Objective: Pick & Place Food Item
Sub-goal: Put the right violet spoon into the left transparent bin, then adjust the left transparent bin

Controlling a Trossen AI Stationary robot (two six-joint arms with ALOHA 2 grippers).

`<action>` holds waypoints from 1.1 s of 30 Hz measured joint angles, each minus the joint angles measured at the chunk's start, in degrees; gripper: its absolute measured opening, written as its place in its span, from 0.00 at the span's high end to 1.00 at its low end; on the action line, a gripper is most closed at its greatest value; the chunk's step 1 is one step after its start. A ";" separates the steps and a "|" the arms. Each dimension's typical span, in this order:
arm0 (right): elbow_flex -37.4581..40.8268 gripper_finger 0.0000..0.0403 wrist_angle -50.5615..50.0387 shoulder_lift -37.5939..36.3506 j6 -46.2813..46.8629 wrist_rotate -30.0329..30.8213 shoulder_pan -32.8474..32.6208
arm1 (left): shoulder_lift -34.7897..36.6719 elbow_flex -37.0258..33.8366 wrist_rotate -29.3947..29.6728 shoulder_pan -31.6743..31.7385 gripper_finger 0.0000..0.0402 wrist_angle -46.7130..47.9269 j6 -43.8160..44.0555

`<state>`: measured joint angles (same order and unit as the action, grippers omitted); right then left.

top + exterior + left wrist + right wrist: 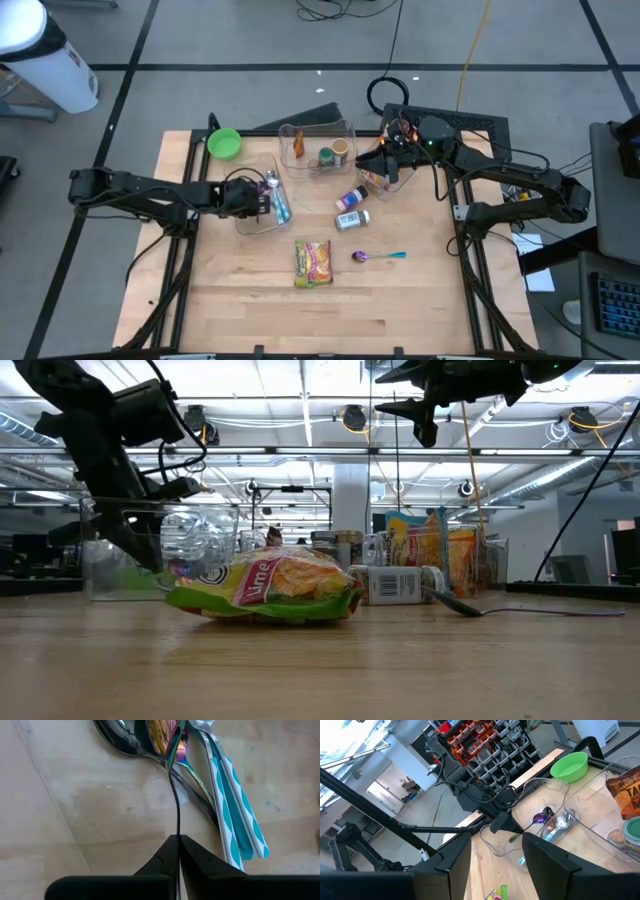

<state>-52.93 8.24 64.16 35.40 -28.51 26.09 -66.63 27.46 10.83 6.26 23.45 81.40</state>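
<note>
The food item, a yellow and green packet (313, 263) (268, 588), lies flat on the wooden table near its middle, and no gripper touches it. My left gripper (262, 196) (178, 842) reaches down into a clear bin (250, 218) of spoons at the table's left and is shut on an iridescent utensil (172, 742). My right gripper (374, 160) (495, 865) hangs level and open, with nothing between its fingers, high over a clear bin of snack bags (382, 182) at the back right. My left gripper pinches the thin handle (178, 822) of the iridescent utensil between its two fingertips. The handle shows edge-on as a dark line. The fingers slant down from the table's left and lie along the handle. The utensil's head end rests among the other spoons (125, 740) in the bin.
A purple spoon with a teal handle (378, 257) lies to the right of the packet. Two small bottles (352, 208) lie behind it. A clear bin with jars (318, 150) and a green bowl (224, 143) stand at the back. Teal-striped handles (235, 805) lie beside the held utensil.
</note>
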 joint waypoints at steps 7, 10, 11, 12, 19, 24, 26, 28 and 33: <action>0.00 0.58 -0.02 0.00 -0.49 0.00 0.00 | -0.02 -0.04 -0.56 0.46 0.97 0.20 0.40; 0.00 0.58 -0.02 0.00 -0.67 0.00 0.00 | -0.03 -0.04 -0.53 0.48 0.95 0.30 0.31; 0.00 0.58 0.00 0.00 -0.70 -0.02 0.00 | -0.02 -0.04 -0.53 0.48 0.93 0.27 0.25; 0.00 0.58 -0.02 0.00 -0.70 -0.02 0.00 | -0.02 -0.04 -0.53 0.48 0.92 0.29 0.27; 0.00 0.58 -0.04 0.00 -1.71 -0.04 0.00 | -0.02 -0.05 -0.22 0.52 0.74 0.23 0.14; 0.00 0.58 -0.04 0.00 -1.81 -0.04 0.00 | 2.31 -0.42 -1.07 0.57 0.63 0.51 -2.94; 0.00 0.58 -0.07 0.00 -1.85 -0.02 0.04 | 3.65 -0.38 -1.40 0.59 0.61 -0.49 -4.62; 0.00 0.58 -0.13 0.02 -2.16 0.09 0.04 | 5.97 -0.37 -1.39 1.00 0.59 -0.59 -6.78; 0.00 0.58 -0.32 0.02 -2.25 0.15 0.05 | 11.64 -0.37 -1.06 2.07 0.58 -1.79 -8.84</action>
<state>-52.93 7.92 64.18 33.15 -28.36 26.14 -54.99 27.09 9.77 8.33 21.66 72.56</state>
